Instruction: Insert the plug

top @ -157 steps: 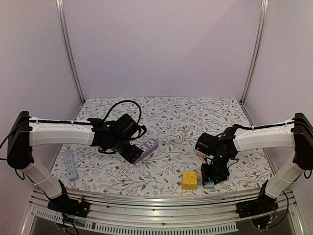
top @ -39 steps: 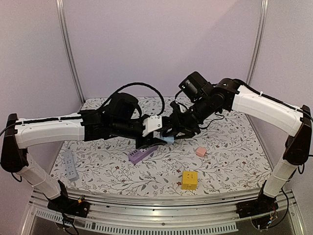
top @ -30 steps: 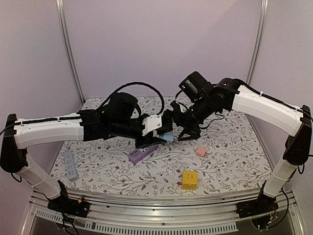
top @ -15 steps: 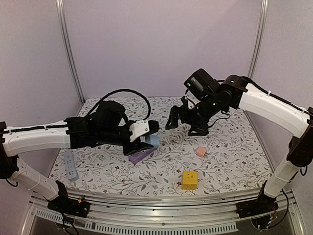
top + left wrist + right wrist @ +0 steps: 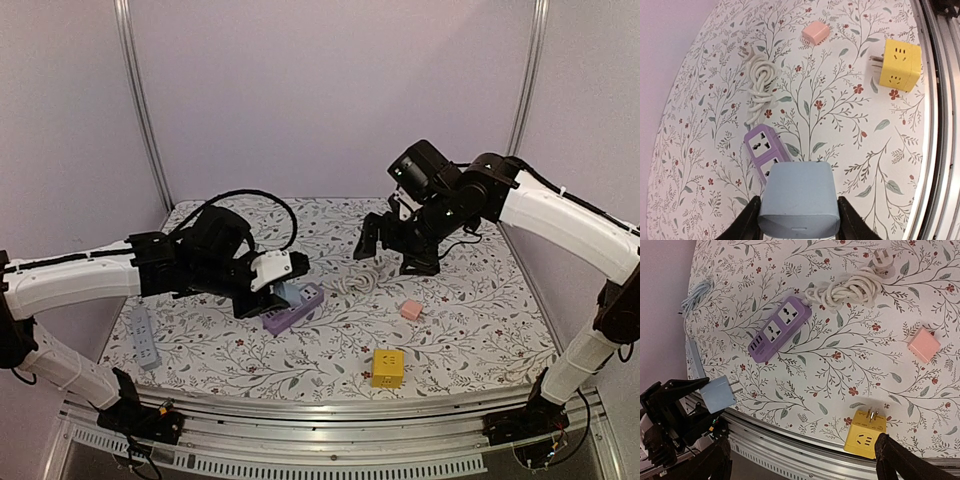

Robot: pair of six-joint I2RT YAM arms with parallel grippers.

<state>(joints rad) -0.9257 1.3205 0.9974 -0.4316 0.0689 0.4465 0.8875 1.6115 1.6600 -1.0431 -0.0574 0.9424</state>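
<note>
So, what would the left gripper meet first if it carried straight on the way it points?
Probably the purple power strip, just beyond the blue plug in the left gripper; depth is unclear.

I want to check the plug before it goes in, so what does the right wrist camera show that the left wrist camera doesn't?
Only the right wrist: the prongs of the blue plug, the left gripper shut on it, the whole top face of the purple strip, and a pale cable. Only the left wrist: the plug's smooth back, covering the strip's near end. Both: the white cord, pink block and yellow cube.
</note>
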